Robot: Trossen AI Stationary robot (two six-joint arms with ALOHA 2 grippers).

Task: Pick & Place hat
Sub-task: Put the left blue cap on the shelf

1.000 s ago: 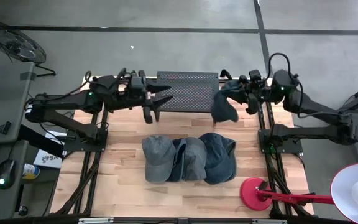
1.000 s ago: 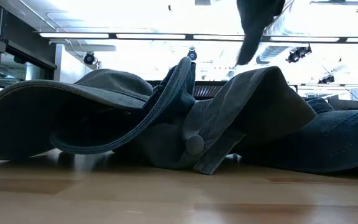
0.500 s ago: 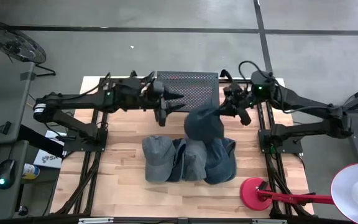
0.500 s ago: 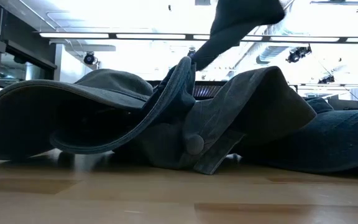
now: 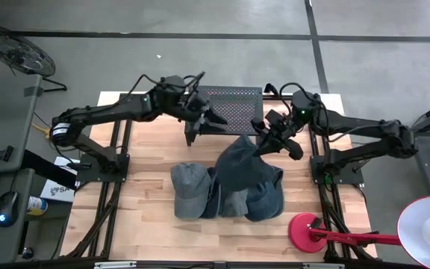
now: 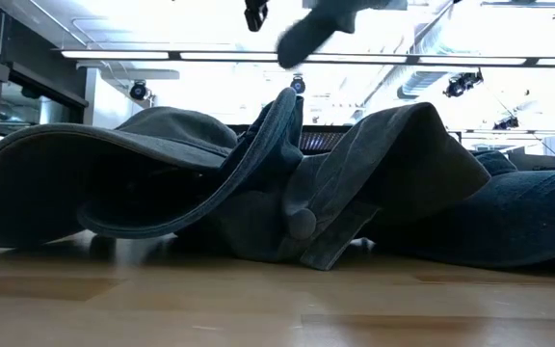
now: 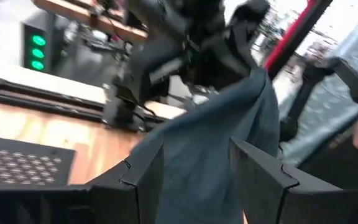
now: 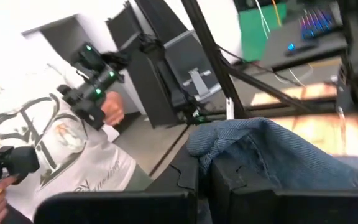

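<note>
A dark blue-grey hat [image 5: 239,155] hangs over mid-table, pinched at its 1 o'clock edge by the right gripper [image 5: 263,137]. The left gripper [image 5: 206,123], fingers wide, hovers at its 10 o'clock. Below lie four caps [image 5: 222,192]; a perforated tray [image 5: 234,104] sits at 12.

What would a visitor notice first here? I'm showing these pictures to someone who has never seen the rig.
First, the dark denim hat hanging from the right gripper, which is shut on its edge above the middle of the wooden table. Just below it, a pile of hats lies on the table's centre. The left gripper, jaws open, reaches toward the hanging hat from the far side, beside the perforated metal tray.
</note>
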